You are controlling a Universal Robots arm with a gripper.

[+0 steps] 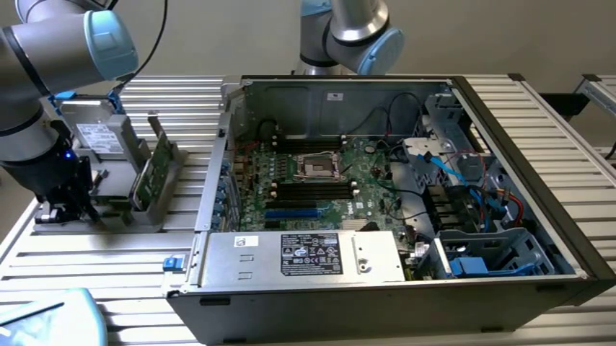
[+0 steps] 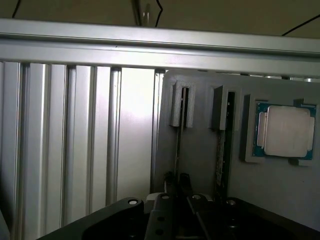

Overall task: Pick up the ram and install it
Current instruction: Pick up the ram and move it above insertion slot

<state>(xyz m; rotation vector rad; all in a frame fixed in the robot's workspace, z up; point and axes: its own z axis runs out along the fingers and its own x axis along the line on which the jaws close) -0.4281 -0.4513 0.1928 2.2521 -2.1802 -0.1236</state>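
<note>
The ram (image 2: 178, 147) stands edge-on in a slot of the grey holder (image 2: 200, 150), showing as a thin dark strip. My gripper (image 2: 177, 181) is down over it, with a dark finger close against each side of the strip, shut on the ram. In the exterior view the gripper (image 1: 66, 210) sits low at the exterior view's left end of the holder (image 1: 115, 216), beside the open computer case (image 1: 385, 187). The motherboard (image 1: 318, 180) lies inside the case with its black slots (image 1: 313, 191) showing.
A second board (image 2: 220, 150) stands edge-on in the neighbouring slot. A square silver processor chip (image 2: 282, 131) lies in a recess of the holder. A taller green card with a metal bracket (image 1: 156, 171) stands in the holder. Cables and drive cages fill the case's right side in the exterior view.
</note>
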